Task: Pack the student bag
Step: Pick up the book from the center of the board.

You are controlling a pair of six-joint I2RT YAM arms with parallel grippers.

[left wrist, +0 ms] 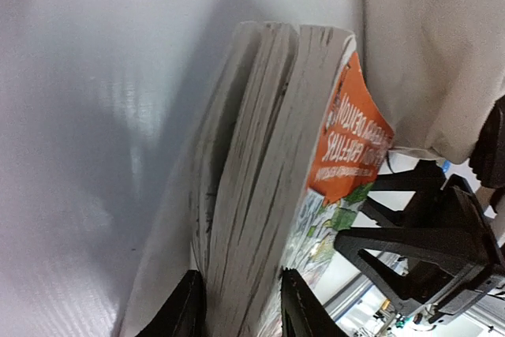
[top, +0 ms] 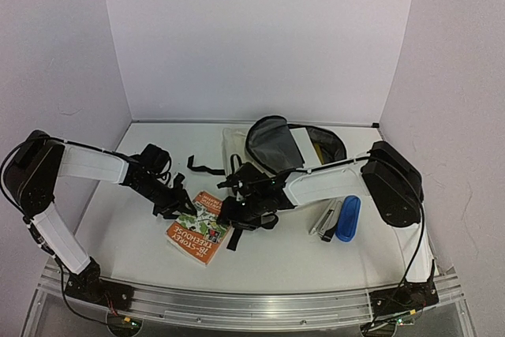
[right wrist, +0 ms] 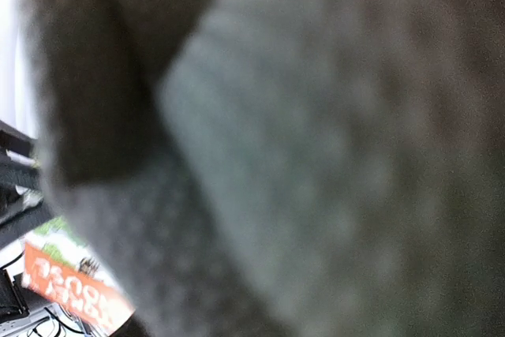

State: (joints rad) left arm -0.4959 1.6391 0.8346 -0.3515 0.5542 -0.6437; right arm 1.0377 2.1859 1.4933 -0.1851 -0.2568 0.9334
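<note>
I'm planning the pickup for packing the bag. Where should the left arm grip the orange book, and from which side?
Grip the book across its thickness at the page edge, approaching from the table's left. It's thin and broad, so only cover-to-cover fits; the left fingers sit either side there.

I am working between plain pale walls (top: 260, 37); a white table (top: 134, 234) is lying beneath, light seemingly falling evenly.
</note>
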